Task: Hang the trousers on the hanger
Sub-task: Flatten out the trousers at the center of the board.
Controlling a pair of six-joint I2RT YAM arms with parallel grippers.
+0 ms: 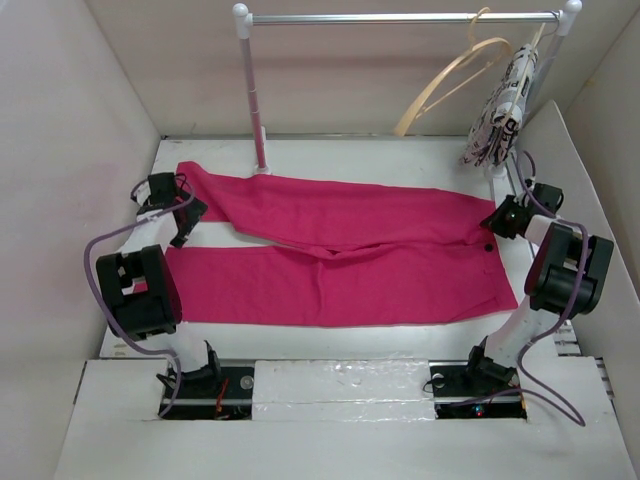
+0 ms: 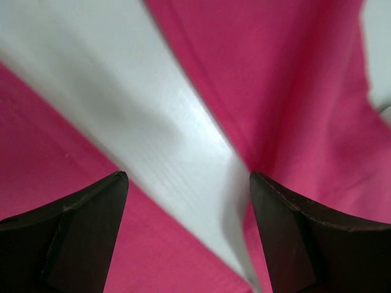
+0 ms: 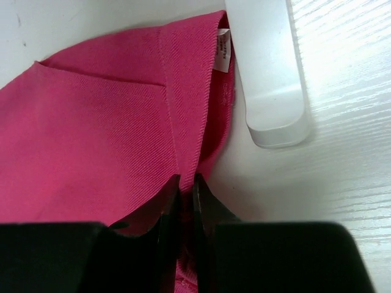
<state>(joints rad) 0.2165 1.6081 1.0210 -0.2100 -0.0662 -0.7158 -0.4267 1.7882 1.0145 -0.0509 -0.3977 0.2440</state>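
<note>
The magenta-pink trousers (image 1: 340, 255) lie flat across the table, legs to the left, waist to the right with a dark button (image 1: 487, 246). The tan wooden hanger (image 1: 450, 82) hangs tilted from the white rail. My left gripper (image 1: 183, 222) is open just above the gap between the two leg ends; the left wrist view shows white table between pink cloth (image 2: 293, 91) on both sides. My right gripper (image 1: 500, 220) is shut on the waistband edge (image 3: 189, 122) of the trousers at the table's right side.
A white rail (image 1: 400, 18) on two posts spans the back. A black-and-white patterned garment (image 1: 500, 110) hangs at its right end next to the hanger. A white rail foot (image 3: 269, 67) lies just beyond the waistband. White walls enclose the table.
</note>
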